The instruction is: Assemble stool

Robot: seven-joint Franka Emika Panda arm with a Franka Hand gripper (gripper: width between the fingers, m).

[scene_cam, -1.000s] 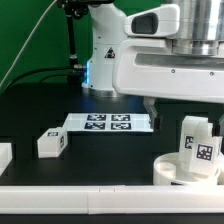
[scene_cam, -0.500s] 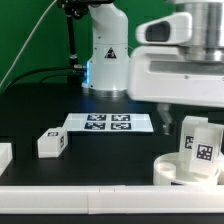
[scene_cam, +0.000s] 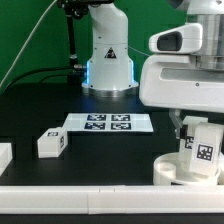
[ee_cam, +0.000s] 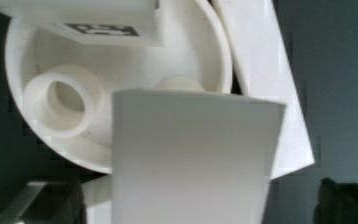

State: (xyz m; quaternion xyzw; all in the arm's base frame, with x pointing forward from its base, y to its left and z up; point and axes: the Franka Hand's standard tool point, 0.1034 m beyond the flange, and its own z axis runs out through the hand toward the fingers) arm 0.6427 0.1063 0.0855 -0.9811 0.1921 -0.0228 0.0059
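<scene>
White shell all over the arm, smooth and rounded, with a silver band at the joint up at two o'clock. A blue light glows at its foot (quite bright), and the boxy white wrist housing fills three o'clock.

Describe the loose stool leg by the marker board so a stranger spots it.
Start at the flat white marker board. Off its end toward the exterior view's left lies a short white blocky plastic leg with a square tag. Unlike the upright leg on the round white seat, it lies alone.

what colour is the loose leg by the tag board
The leg is white with a black-and-white square tag; exterior view shows it best.
</scene>
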